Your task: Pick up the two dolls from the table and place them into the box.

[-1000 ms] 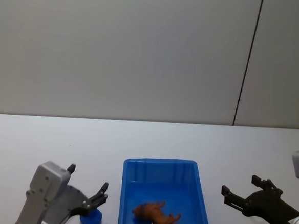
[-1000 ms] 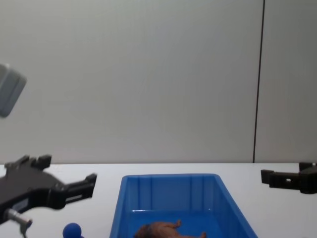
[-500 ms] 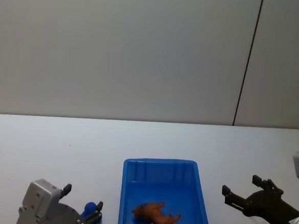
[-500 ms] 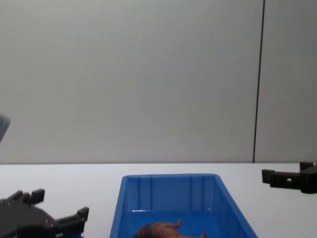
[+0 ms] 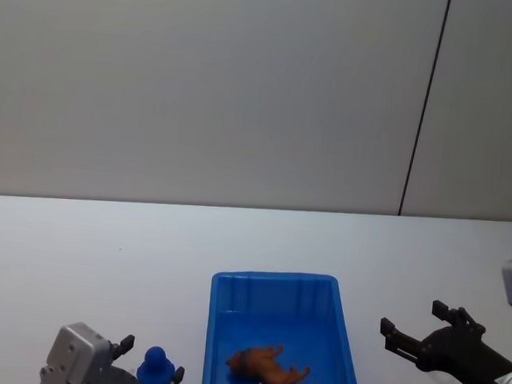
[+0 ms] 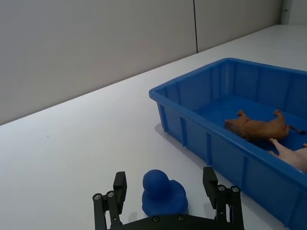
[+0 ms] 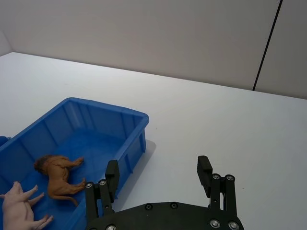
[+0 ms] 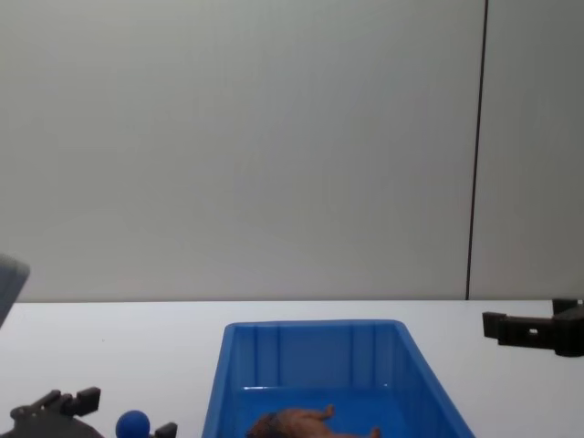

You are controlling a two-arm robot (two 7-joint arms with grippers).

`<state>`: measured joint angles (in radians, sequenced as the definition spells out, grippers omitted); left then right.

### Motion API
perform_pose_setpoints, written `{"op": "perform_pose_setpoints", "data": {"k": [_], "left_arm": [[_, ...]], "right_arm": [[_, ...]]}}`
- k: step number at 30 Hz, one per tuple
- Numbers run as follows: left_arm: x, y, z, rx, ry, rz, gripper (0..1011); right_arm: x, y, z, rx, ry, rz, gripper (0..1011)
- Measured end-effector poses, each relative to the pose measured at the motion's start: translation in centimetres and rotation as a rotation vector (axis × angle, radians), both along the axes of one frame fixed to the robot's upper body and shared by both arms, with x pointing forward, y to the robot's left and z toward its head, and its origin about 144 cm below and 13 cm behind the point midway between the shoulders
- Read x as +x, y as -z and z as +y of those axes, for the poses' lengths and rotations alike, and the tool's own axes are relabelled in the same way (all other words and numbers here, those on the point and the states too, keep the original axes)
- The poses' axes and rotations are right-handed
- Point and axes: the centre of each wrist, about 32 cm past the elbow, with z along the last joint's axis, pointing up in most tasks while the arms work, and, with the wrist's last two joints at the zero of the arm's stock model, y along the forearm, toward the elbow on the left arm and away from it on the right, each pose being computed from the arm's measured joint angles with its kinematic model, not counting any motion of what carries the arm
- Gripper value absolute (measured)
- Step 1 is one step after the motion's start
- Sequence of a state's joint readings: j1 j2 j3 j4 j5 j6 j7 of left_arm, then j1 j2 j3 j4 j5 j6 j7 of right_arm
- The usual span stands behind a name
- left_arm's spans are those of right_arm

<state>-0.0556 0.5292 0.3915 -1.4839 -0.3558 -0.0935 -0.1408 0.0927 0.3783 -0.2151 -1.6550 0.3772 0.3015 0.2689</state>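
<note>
The dark-blue doll (image 6: 163, 194) with a round top stands on the white table (image 5: 102, 252), just left of the blue box (image 5: 275, 290). My left gripper (image 6: 164, 173) is open and low over the table, one finger on each side of this doll without touching it. The doll's ball top (image 8: 133, 422) shows between the left gripper's fingers (image 8: 64, 401). The brown lion doll (image 5: 266, 366) lies on its side inside the box. My right gripper (image 5: 413, 337) hovers open to the right of the box, holding nothing.
A pink pig toy (image 6: 292, 155) lies in the box next to the lion. The box's near wall (image 6: 201, 134) stands close to the left gripper's right finger. Bare tabletop stretches behind the box and to both sides; a grey wall rises at the back.
My left gripper has dropped down toward the table until its open fingers straddle the blue doll. The right arm, the box and the lion have not moved.
</note>
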Motion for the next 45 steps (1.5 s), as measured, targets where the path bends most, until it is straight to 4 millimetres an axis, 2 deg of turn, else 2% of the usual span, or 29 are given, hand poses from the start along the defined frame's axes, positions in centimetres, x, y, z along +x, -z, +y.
{"op": "perform_pose_setpoints", "data": {"k": [10,19,20,27,37,45], "left_arm": [[0.7,0.8,0.2,0.016,0.021,0.023,1003],[1.1,1.2,0.3,0.039,0.024,0.04,809],[1.1,1.2,0.3,0.043,0.023,0.042,747],[1.4,1.4,0.3,0.058,0.018,0.049,552],[1.7,1.1,0.4,0.072,0.006,0.039,475],[2.5,-0.8,0.1,0.072,0.003,-0.035,418]], "right_arm": [[0.0,0.0,0.0,0.0,0.0,0.0,1001],[0.0,0.0,0.0,0.0,0.0,0.0,1001],[0.0,0.0,0.0,0.0,0.0,0.0,1001],[0.0,0.0,0.0,0.0,0.0,0.0,1001],[0.0,0.0,0.0,0.0,0.0,0.0,1001],[0.0,0.0,0.0,0.0,0.0,0.0,1001]]}}
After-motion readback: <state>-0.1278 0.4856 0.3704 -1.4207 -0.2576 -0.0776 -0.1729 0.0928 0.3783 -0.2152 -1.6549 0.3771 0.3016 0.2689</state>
